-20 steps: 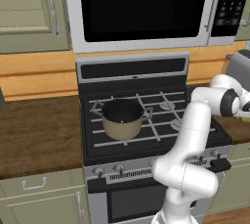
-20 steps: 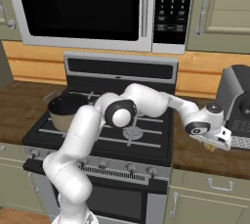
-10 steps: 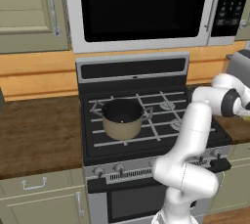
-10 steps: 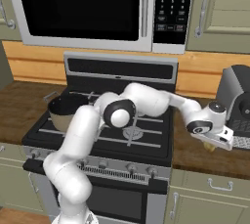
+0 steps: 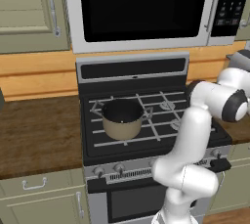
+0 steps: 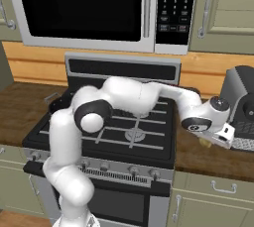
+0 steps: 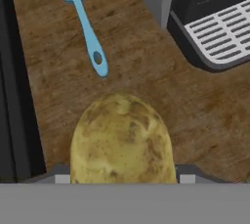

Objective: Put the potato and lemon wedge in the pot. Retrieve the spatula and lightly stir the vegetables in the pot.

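Speckled tan potato [image 7: 122,140], light-blue spatula [image 7: 84,22]

Nothing legible here: the microwave keypad [image 6: 173,3] carries rows of tiny markings, perhaps digits or button labels, but they're too small and blurred to read, and no brand shows.

My brown wooden counter [image 7: 146,96] has a blue spatula [image 7: 85,22] lying flat on it. A potato [image 7: 122,140] is held between my gripper's fingers. A dark machine [image 7: 215,17] stands on the counter too. On the stove [image 5: 146,120] sits a tan pot [image 5: 122,119].
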Motion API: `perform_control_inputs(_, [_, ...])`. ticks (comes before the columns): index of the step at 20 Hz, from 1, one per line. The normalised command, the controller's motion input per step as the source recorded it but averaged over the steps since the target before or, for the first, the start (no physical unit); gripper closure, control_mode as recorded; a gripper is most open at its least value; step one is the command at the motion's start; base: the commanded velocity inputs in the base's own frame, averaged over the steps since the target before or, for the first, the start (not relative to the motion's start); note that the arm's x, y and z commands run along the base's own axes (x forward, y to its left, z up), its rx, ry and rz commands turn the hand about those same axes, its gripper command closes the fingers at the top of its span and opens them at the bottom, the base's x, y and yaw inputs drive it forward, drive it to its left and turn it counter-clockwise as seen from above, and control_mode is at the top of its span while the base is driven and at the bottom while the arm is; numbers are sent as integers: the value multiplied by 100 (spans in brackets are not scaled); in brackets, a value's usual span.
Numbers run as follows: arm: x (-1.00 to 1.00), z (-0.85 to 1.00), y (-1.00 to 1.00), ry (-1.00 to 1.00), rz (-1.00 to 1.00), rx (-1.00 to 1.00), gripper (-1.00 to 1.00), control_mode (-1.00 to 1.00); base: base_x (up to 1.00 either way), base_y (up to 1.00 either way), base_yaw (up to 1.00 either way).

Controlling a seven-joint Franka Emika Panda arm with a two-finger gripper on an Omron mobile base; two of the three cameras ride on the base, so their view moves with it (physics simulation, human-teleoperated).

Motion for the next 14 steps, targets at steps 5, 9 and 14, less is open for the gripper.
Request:
perform_control_inputs(5, [-15, 45, 100, 0, 0, 0, 100, -100, 0, 0, 0])
perform_control_inputs(9, [-3, 25, 100, 0, 0, 0, 100, -100, 0, 0, 0])
perform_control_inputs(14, [-22, 26, 100, -6, 5, -2, 100, -100, 0, 0, 0])
